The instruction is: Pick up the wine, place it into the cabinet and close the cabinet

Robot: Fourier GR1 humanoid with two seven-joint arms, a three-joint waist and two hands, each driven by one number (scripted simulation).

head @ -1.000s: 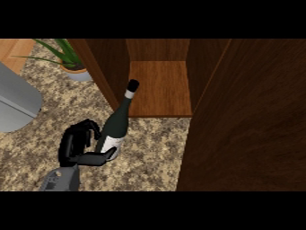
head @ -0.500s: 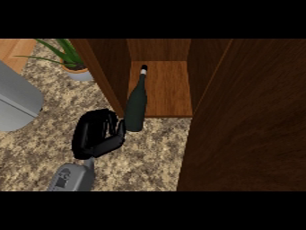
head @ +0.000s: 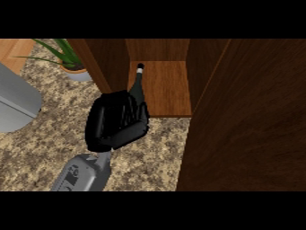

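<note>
Left hand [head: 117,120] curls round the wine [head: 138,85] at the cabinet [head: 165,90] shelf edge.

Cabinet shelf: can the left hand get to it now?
Probably yes. The cabinet door stands open, nothing blocks the shelf, and the left hand, curled round the wine bottle, is at its front edge.
</note>
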